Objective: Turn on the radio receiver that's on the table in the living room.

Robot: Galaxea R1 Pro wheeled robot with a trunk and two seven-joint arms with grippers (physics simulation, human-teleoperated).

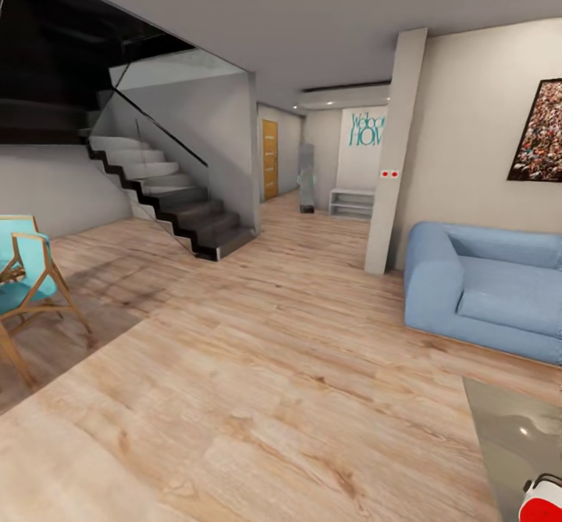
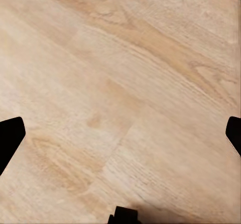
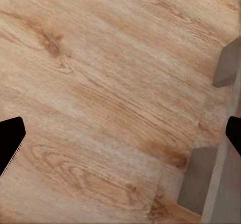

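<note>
The red radio receiver (image 1: 544, 500), with its white edge band, peeks in at the bottom right corner of the head view, cut off by the frame. It rests on the glossy grey table (image 1: 507, 420), of which just one corner shows. In the left wrist view my left gripper (image 2: 120, 133) is open over bare wood plank floor, its dark fingertips (image 2: 11, 136) spread to the picture's edges. The right gripper (image 3: 120, 138) is open too, above floor, with grey straight-edged pieces (image 3: 201, 186) beside it that may belong to the table.
A blue sofa (image 1: 492, 288) stands at the right behind the table, beside a pale pillar (image 1: 394, 155). A dark staircase (image 1: 172, 194) rises at the left. A turquoise wood-framed chair (image 1: 27, 280) sits at the far left. Wide plank floor (image 1: 257, 366) lies between.
</note>
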